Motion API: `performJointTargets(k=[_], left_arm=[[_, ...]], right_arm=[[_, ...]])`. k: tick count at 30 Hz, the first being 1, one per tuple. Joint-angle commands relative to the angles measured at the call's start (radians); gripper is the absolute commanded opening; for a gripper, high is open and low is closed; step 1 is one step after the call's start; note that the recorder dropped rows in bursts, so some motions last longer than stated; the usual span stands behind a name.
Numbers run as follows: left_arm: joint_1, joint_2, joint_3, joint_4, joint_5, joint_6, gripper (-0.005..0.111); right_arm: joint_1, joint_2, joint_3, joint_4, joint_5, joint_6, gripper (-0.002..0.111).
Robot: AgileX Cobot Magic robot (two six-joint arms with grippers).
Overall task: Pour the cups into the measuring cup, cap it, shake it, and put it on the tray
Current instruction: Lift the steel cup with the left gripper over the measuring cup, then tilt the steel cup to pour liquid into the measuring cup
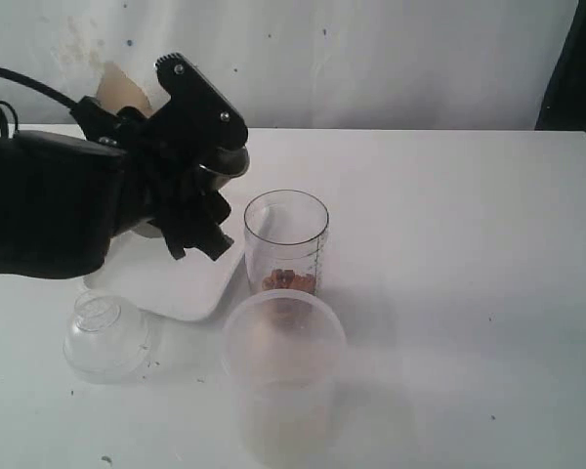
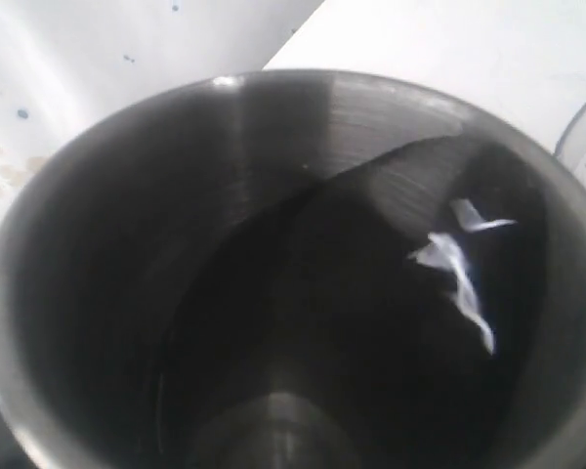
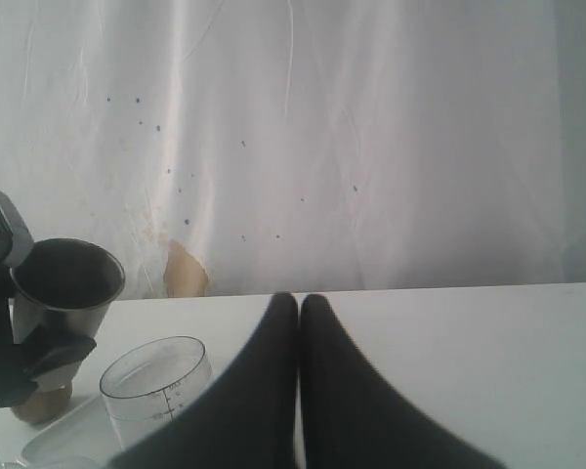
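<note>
A: What does the left claw (image 1: pixel 215 174) hold?
B: It pinches the tumbler (image 3: pixel 66 291) by its side wall, in the air above the tray (image 1: pixel 190 288) and near the measuring cup (image 1: pixel 285 239). The right claw (image 3: pixel 299 318) is pressed together, with nothing in it.
A: How will the tumbler handle?
B: Stiff and smooth, I think, so it may slip when tipped (something dark is inside, perhaps liquid). A hold at mid-wall seems best. The measuring cup stands open on the surface (image 1: pixel 449 244); it looks light, so a knock could push it over.
</note>
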Motion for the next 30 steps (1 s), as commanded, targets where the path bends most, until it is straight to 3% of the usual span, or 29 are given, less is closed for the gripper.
performJointTargets(k=[1, 11, 24, 30], left_arm=[[-0.044, 0.007, -0.033, 0.055, -0.063, 0.002, 0.0], [-0.1, 0.047, -0.043, 0.113, -0.184, 0.002, 0.0], [-0.104, 0.047, -0.043, 0.155, -0.195, 0.002, 0.0], [-0.136, 0.047, -0.043, 0.212, -0.209, 0.002, 0.0]], right_arm=[[-0.006, -0.006, 0.002, -0.009, -0.01, 0.004, 0.0], [-0.006, -0.006, 0.002, -0.009, -0.01, 0.004, 0.0], [-0.006, -0.006, 0.002, -0.009, -0.01, 0.004, 0.0], [-0.006, -0.006, 0.002, -0.009, -0.01, 0.004, 0.0]])
